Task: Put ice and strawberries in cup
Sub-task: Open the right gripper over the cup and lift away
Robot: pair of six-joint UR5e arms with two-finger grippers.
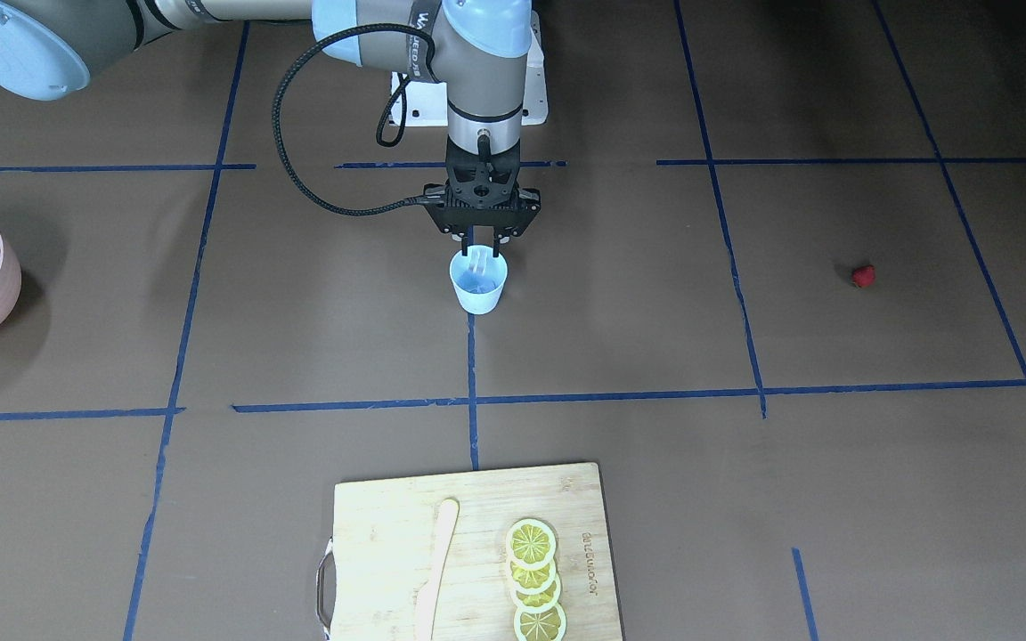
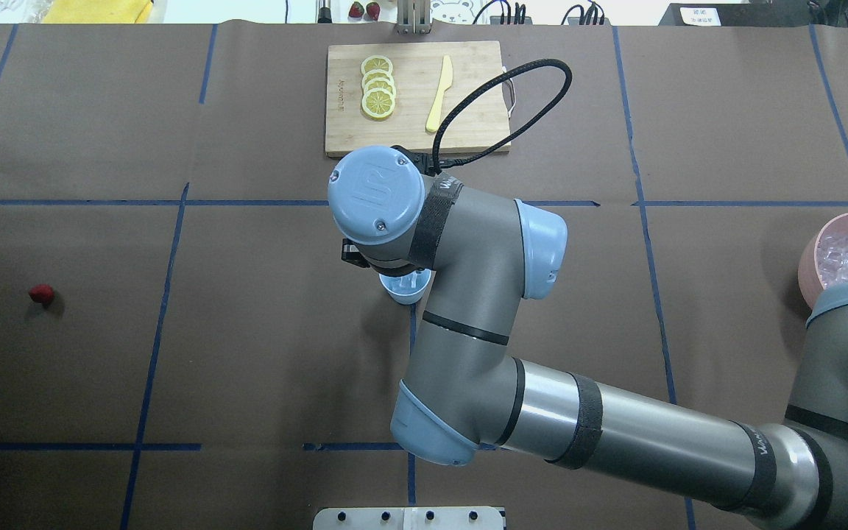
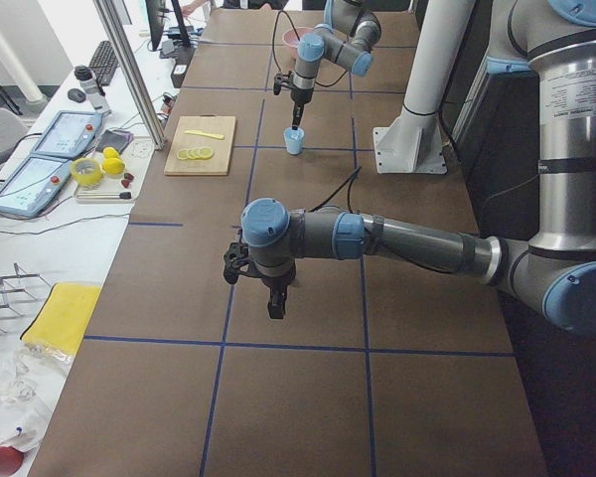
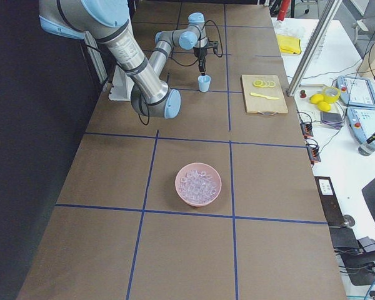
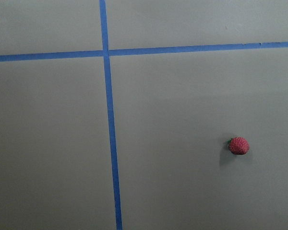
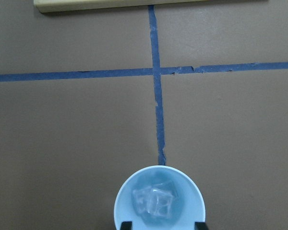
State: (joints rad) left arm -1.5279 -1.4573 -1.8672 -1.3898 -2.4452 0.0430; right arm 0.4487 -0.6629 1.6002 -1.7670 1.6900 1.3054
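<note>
Ice stage is reading as complete: ice (image 6: 153, 201) is lying inside the cup (image 1: 478, 298). The right tool (image 1: 484, 242) is hanging directly over the rim, fingers partly open and carrying nothing. The strawberry (image 2: 42, 294) is lying on the bench (image 2: 247, 331), well apart from the cup at its 9 o'clock in the overhead view, so that stage is awaiting execution. The left tool (image 3: 276, 303) is hovering above the bench; its opening cannot be told. The bowl (image 2: 805, 261) is sitting at 3 o'clock.

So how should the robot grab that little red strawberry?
From straight above, pinching the strawberry across its round red middle. It lies alone on the flat table, so nothing blocks the left hand from coming down over it.
</note>
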